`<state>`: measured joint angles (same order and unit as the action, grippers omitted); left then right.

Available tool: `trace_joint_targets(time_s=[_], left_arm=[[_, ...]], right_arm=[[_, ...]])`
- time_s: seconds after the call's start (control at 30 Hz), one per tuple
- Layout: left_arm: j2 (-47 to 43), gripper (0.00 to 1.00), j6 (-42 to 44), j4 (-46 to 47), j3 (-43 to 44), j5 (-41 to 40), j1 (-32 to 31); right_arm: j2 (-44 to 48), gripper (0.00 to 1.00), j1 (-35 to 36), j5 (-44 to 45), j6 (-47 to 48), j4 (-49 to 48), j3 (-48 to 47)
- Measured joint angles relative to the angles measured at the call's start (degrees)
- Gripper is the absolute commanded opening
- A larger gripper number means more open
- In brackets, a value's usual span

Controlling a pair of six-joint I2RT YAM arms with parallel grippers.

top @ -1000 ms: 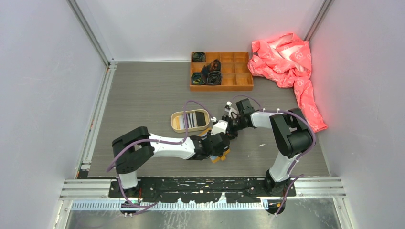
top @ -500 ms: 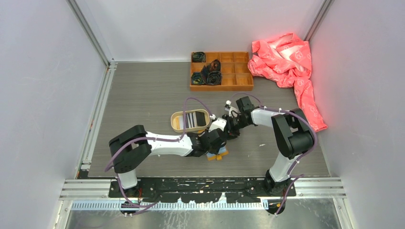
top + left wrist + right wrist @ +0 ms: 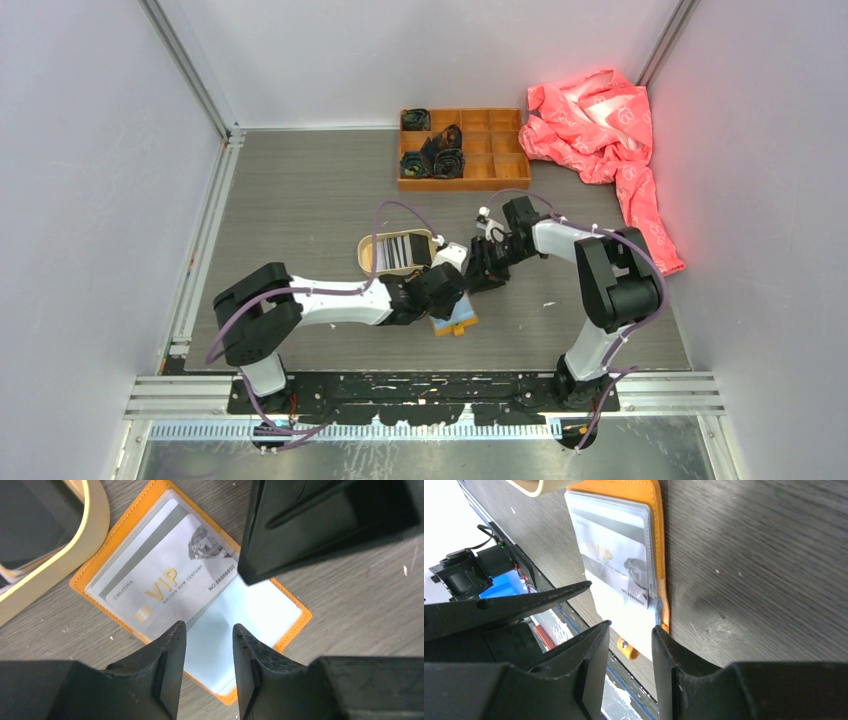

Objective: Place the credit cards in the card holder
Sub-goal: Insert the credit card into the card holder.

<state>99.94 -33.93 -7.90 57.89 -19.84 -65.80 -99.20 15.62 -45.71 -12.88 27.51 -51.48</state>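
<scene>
The card holder [image 3: 457, 319] lies open and flat on the table, orange-rimmed with clear pockets [image 3: 260, 612]. A silver credit card [image 3: 165, 577] printed VIP sits under the clear sleeve of one half, also seen as a card [image 3: 616, 555] in the right wrist view. More credit cards [image 3: 402, 249] lie in the oval tan tray [image 3: 368, 256]. My left gripper [image 3: 209, 629] hovers open over the holder's empty half, holding nothing. My right gripper [image 3: 630, 627] is open over the holder's [image 3: 656, 540] edge, right beside the left gripper [image 3: 447, 284].
An orange wooden compartment box [image 3: 497, 150] with dark rolled items stands at the back. A pink cloth [image 3: 605, 125] is heaped at the back right. The tan tray's rim [image 3: 95, 525] nearly touches the holder's corner.
The left gripper has drawn back to the left, uncovering more of the holder. The right gripper's jaws have widened and it has shifted slightly away from the holder.
</scene>
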Motion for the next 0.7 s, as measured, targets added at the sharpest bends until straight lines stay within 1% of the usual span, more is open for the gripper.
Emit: trace_joint_targets(time_s=[0.07, 0.17, 0.3, 0.4, 0.47, 0.53, 0.57, 0.63, 0.7], left_arm=[[-2.2, 0.4, 0.0, 1.3, -2.1, 0.8, 0.1], [-7.7, 0.42, -0.1, 3.1, -7.1, 1.6, 0.2], [-15.0, 0.45, -0.1, 6.0, -13.0, 2.9, 1.2], [-19.4, 0.51, 0.3, 9.0, -17.4, 5.3, 4.0], [-21.5, 0.51, 0.6, 11.5, -20.5, 8.2, 6.9], [-23.2, 0.51, 0.7, 14.0, -23.9, 11.6, 10.3], [-23.9, 0.51, 0.7, 15.0, -25.4, 13.1, 11.8], [-25.3, 0.51, 0.6, 16.2, -27.9, 14.9, 14.3], [-26.7, 0.5, 0.3, 17.3, -30.1, 16.2, 15.6]], right_arm=[[0.4, 0.42, -0.5, 0.0, 1.3, 1.4, -0.6], [2.2, 0.41, -0.8, -0.3, 4.0, 3.2, -1.4], [5.9, 0.4, -0.9, -0.2, 10.2, 6.6, -3.3], [10.5, 0.39, -0.7, 0.2, 17.4, 8.4, -3.7], [15.3, 0.37, -0.3, 0.7, 22.9, 8.0, -2.2], [22.3, 0.35, 0.7, 0.5, 28.9, 6.3, 1.6], [25.4, 0.3, 1.3, 0.1, 31.5, 5.6, 3.6], [31.9, 0.25, 3.7, -1.8, 39.4, 5.1, 8.1], [33.9, 0.25, 7.3, -3.7, 46.2, 6.8, 9.3]])
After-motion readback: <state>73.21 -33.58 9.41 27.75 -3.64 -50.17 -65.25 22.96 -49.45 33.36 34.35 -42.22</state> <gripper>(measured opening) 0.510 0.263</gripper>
